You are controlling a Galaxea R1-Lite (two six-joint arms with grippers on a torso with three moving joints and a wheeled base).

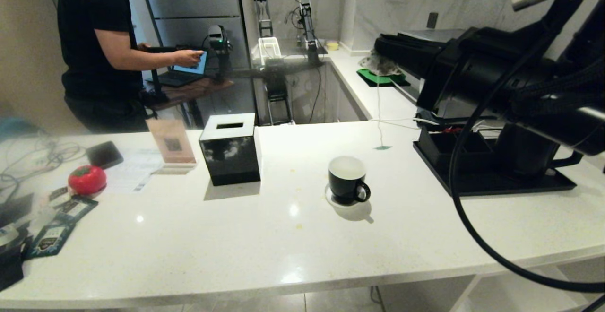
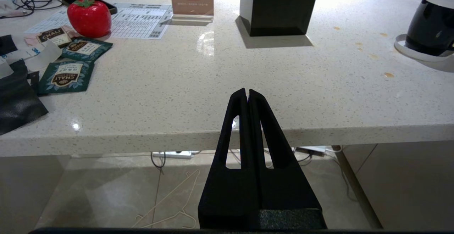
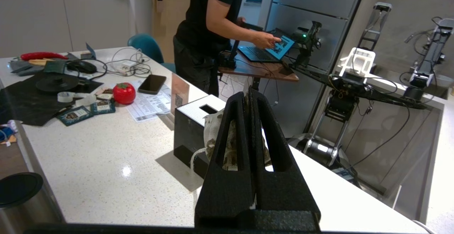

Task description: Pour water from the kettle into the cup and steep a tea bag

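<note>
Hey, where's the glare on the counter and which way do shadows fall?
Head view: bright ceiling-light spots on the counter near its front edge, and the cup casts a soft shadow toward the camera. Left wrist view: glare patch beside the black box.

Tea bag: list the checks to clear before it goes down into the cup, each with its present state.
1. Right gripper shut on the tea bag: ok.
2. String and green tag hanging free of the cup: ok.
3. Cup upright on the counter, mouth clear: ok.
4. Water in the cup: cannot tell.
5. Bag above the cup's mouth: not ok.
6. Left gripper shut, at the counter's near edge: ok.
</note>
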